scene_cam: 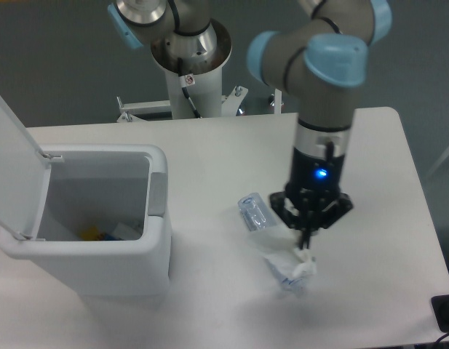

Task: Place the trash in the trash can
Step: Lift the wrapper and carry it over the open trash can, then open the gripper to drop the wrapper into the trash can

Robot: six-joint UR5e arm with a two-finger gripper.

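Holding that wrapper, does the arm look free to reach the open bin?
Probably yes: the pincer holds the wrapper above the table, the trash can lid stands open, and nothing tall lies between.

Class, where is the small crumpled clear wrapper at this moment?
The wrapper hangs from the gripper, in the lower right-centre of the camera view, in front of the bottle and well right of the open trash can.
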